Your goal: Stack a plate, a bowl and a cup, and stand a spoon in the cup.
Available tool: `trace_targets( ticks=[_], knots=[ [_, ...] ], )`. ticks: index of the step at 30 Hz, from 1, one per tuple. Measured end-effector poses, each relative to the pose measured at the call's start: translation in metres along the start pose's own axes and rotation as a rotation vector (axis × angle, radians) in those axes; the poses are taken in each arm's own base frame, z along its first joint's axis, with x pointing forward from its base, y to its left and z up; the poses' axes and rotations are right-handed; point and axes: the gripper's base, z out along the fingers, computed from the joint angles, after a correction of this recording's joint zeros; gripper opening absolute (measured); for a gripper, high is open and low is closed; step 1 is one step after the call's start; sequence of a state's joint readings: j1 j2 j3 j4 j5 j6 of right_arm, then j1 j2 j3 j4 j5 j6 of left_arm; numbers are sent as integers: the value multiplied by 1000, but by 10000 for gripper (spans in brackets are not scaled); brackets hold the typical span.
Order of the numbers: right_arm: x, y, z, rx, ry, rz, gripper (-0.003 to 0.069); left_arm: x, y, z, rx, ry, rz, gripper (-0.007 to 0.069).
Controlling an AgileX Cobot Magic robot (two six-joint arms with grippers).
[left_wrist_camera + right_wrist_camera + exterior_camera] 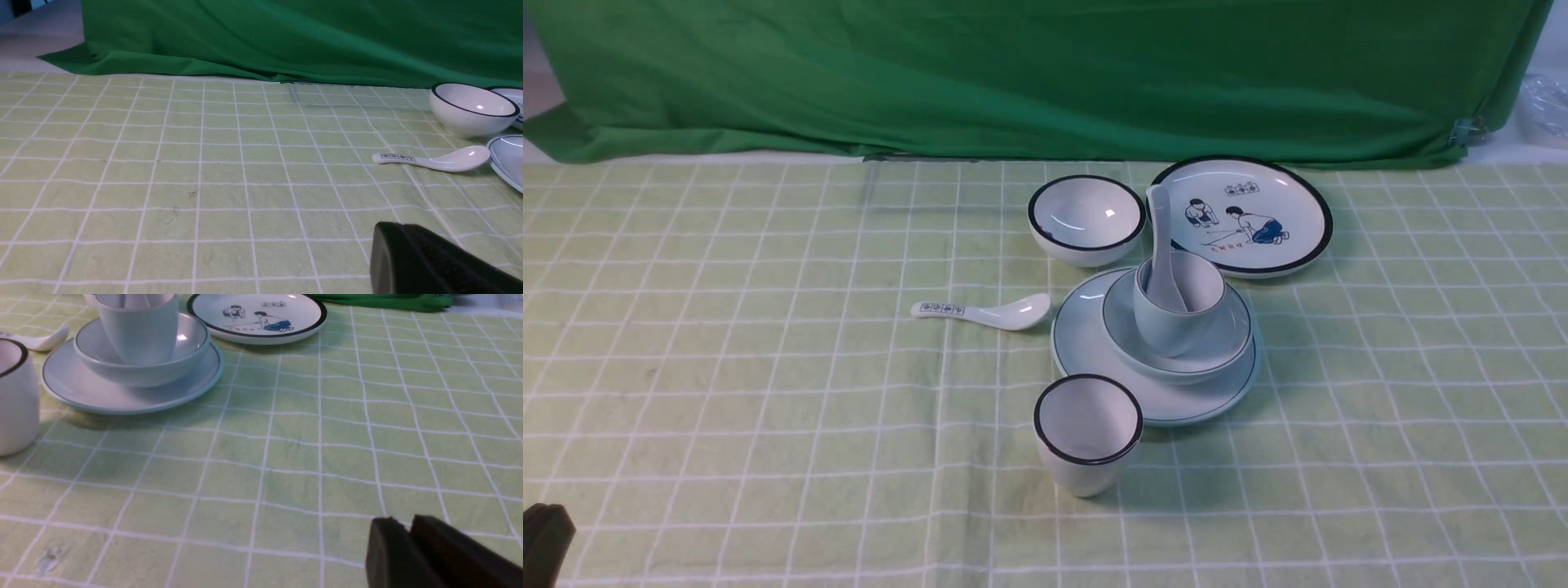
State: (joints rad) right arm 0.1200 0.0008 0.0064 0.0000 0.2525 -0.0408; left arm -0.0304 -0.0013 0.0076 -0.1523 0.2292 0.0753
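The pale plate lies right of centre on the checked cloth. The shallow bowl sits on it and the thin-rimmed cup stands in the bowl. The plain white spoon stands in the cup with its handle up, leaning back. My left gripper is at the near left corner, far from the stack, its dark fingers together and empty. My right gripper shows only in the right wrist view. It hovers low over bare cloth, well clear of the stack, its fingers almost touching with nothing between them.
A black-rimmed cup stands just in front of the plate. A black-rimmed bowl and a picture plate sit behind the stack. A spoon with a printed handle lies to its left. Green cloth hangs at the back.
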Motion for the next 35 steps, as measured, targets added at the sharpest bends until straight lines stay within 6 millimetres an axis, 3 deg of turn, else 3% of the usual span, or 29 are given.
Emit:
trace_targets(
  ticks=[35],
  knots=[
    [0, 0, 0, 0, 0, 0, 202, 0, 0, 0, 0, 0, 26, 4]
  ],
)
